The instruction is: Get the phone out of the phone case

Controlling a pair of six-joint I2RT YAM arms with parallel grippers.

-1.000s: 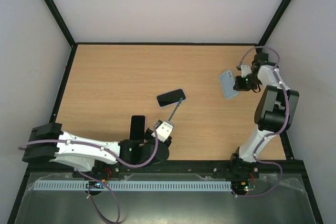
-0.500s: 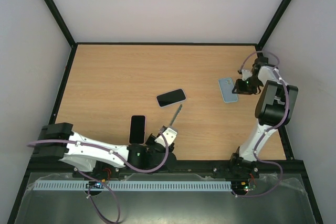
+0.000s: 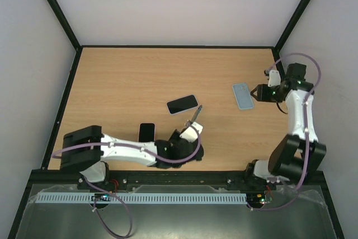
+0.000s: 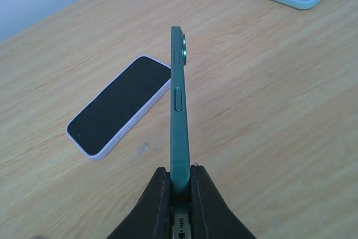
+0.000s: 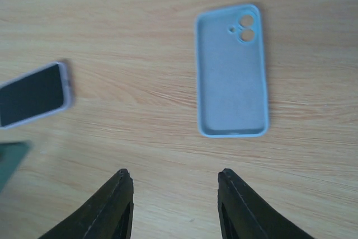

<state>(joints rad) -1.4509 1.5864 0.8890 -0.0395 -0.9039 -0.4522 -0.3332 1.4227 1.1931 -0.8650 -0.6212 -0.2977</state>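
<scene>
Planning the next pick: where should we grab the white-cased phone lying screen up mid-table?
Take the white-cased phone across its two long edges near the middle, coming straight down from above. It lies flat on the table, so only the thin sides offer purchase. The green phone in the left gripper is close to one end; stay clear.

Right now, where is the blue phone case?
In the top view, the blue phone case lies flat on the right side, just left of the right gripper, untouched.

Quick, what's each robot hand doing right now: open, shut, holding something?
Left hand: shut on the green phone, held on edge.
Right hand: open, empty, near the blue case.
</scene>
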